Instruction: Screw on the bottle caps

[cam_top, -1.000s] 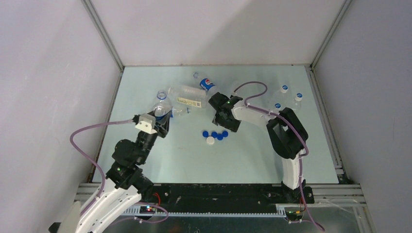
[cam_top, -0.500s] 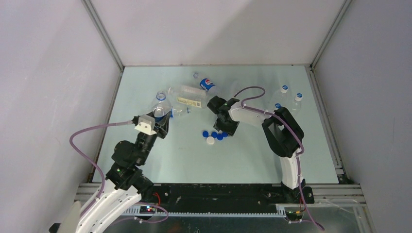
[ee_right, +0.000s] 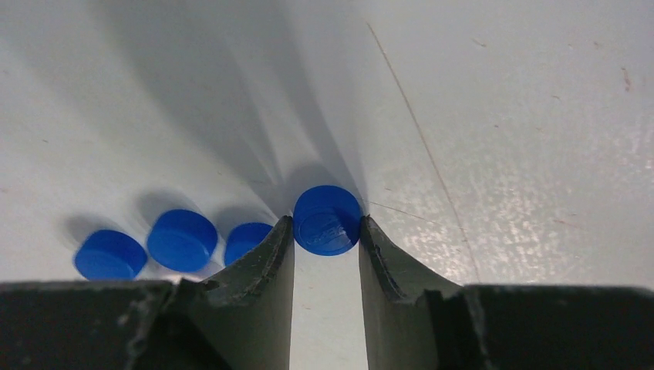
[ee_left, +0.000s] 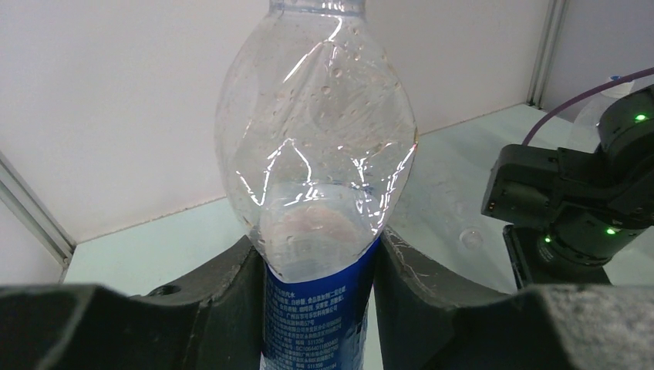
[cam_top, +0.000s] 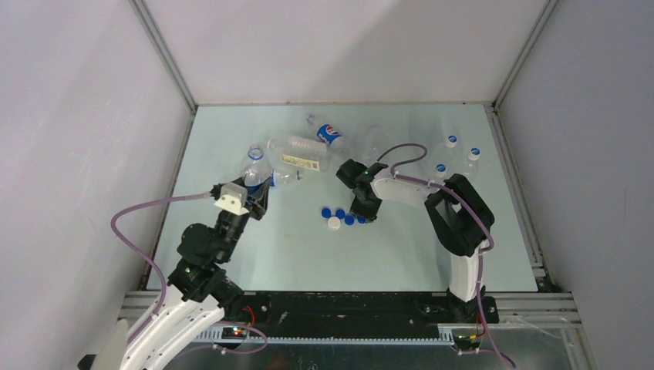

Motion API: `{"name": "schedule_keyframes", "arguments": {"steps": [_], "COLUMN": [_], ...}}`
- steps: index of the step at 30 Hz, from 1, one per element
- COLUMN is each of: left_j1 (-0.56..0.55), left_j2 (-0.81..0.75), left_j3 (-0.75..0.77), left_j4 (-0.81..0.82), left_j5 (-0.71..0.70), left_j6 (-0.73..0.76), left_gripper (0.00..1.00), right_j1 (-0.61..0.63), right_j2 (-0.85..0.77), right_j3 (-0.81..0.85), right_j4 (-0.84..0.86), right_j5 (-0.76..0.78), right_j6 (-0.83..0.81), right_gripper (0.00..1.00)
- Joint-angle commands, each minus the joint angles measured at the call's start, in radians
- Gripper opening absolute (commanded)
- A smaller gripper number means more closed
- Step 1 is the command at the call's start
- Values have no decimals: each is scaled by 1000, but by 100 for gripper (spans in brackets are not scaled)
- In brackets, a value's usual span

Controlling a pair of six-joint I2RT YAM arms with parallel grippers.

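Note:
My left gripper (cam_top: 258,191) is shut on an upright clear bottle (ee_left: 320,154) with a blue label, its fingers pressing both sides at the label's top edge. The bottle's mouth (cam_top: 255,152) has no cap on it. My right gripper (cam_top: 361,216) is down at the table, shut on a blue bottle cap (ee_right: 327,216) held between its fingertips (ee_right: 287,231). Three more blue caps (ee_right: 182,240) lie in a row to its left. A white cap (cam_top: 334,223) lies just nearer to the arms than the blue caps (cam_top: 339,213).
Several uncapped bottles lie on their sides at the back of the table, one with a red-white-blue logo (cam_top: 330,134) and a pale-labelled one (cam_top: 297,154). Three capped bottles (cam_top: 451,146) stand at the back right. The right arm's wrist (ee_left: 571,200) shows right of the held bottle.
My right gripper has come forward and down onto the cluster of caps, and its jaws have gone from open to shut on a blue cap. The left gripper and its bottle have stayed put.

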Motion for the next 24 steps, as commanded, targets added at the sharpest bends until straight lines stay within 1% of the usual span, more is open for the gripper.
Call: {"name": "schedule_keyframes", "arguments": {"steps": [1,5,8,10,14,16,17,18,19,20,22,24], "left_j1": [-4,-4,-5,-5,-6,-8,-9,-9,-10,-11,-11,-11], "left_j2": [-14,-13,-14,-8,-10,-10,-8,-7,-6,-6,-10,-16], "left_j3": [-5,-9,-10,-8,-8,-8,-7,-6,-5,-5,-5,-6], "left_j4": [27,27,31,31,24,22,21,19,18,18,16,12], "left_j5": [-23,-33,-27,-23,-4,3,5,5,6,8,19,27], "left_j6": [31,38,40,41,36,36,39,39,41,41,42,44], "left_gripper": [49,49,49,49,50,50,50,50,50,50,51,51], "right_j1": [2,28,77,105,140,152,157,160,165,168,166,160], "right_j2": [-75,-143,-205,-241,-282,-284,-284,-284,-287,-288,-290,-286], "right_j3": [-66,-143,-201,-270,-363,-381,-384,-384,-385,-385,-385,-385], "right_j4": [-4,2,14,42,123,132,128,127,125,125,127,133], "right_j5": [-15,-32,-16,-19,-94,-124,-133,-146,-148,-151,-161,-172], "right_j6": [-83,-189,-252,-290,-414,-460,-471,-496,-506,-528,-558,-575], "right_gripper": [14,10,10,10,15,17,22,30,33,38,43,44]}}
